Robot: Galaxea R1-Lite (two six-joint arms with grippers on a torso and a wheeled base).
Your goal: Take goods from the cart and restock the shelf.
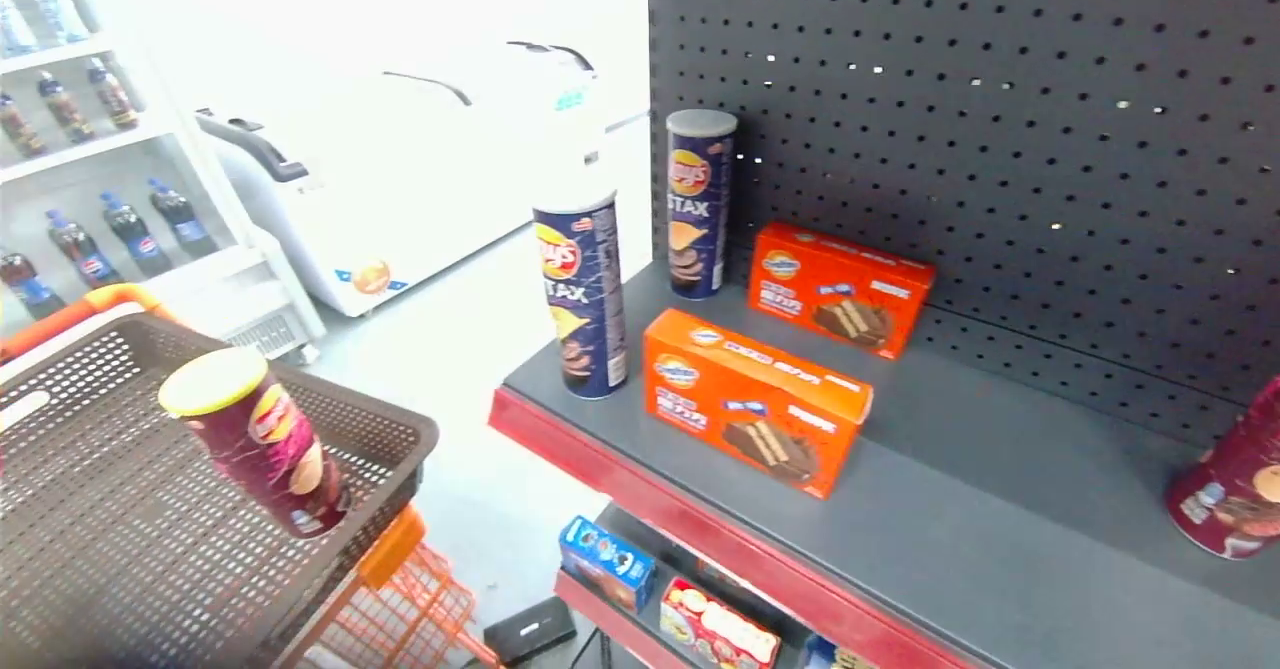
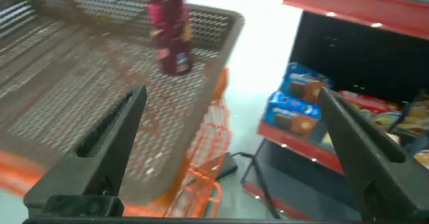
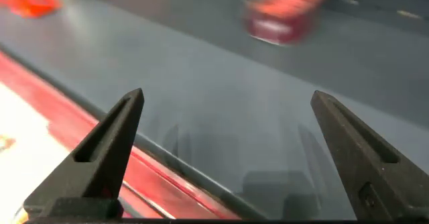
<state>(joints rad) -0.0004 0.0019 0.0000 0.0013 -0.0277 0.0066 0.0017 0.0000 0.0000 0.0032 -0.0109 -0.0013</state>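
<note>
On the shelf (image 1: 980,509) sit two blue cans (image 1: 585,294), two orange boxes (image 1: 750,399) and a red can (image 1: 1235,484). One purple can (image 1: 255,439) is left in the cart (image 1: 420,439). Both the left gripper (image 2: 231,93) and the right gripper (image 3: 226,95) are spread wide, holding nothing.

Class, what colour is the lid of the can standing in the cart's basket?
Yellow; the lid shows best in the head view.
</note>
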